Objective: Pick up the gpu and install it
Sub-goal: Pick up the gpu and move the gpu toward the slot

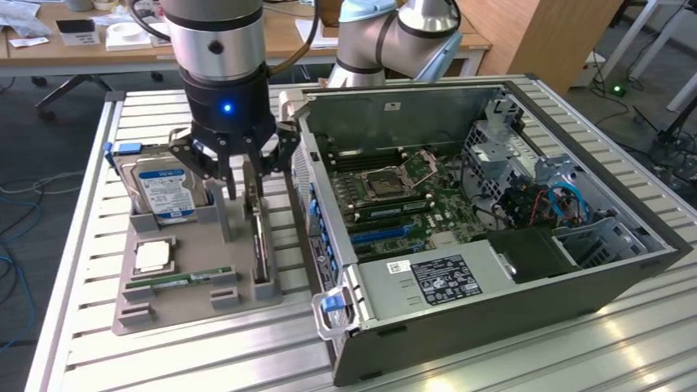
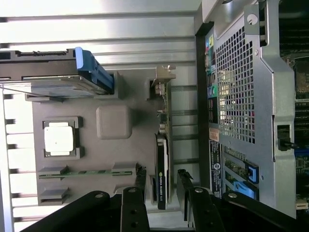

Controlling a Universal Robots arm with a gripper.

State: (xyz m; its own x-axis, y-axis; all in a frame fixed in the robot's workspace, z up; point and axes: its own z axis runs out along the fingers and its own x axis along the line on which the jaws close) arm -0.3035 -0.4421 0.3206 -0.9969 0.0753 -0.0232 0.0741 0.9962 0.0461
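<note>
The gpu (image 1: 259,245) is a thin black card standing on edge in a slot of the grey tray (image 1: 179,314). In the wrist view the gpu (image 2: 161,150) has its silvery bracket at the end away from the gripper. My gripper (image 1: 245,181) hangs straight over the card, toward the end away from the hard drive. Its fingers straddle the card, one on each side. In the wrist view the gripper (image 2: 161,172) is open, with a small gap showing between each finger and the card's faces.
The tray also holds a silver hard drive (image 1: 163,192), a CPU (image 1: 153,257) and a green RAM stick (image 1: 179,280). The open computer case (image 1: 610,269) lies to the exterior view's right of the tray, motherboard (image 1: 403,196) exposed. A second robot arm (image 1: 392,33) stands behind it.
</note>
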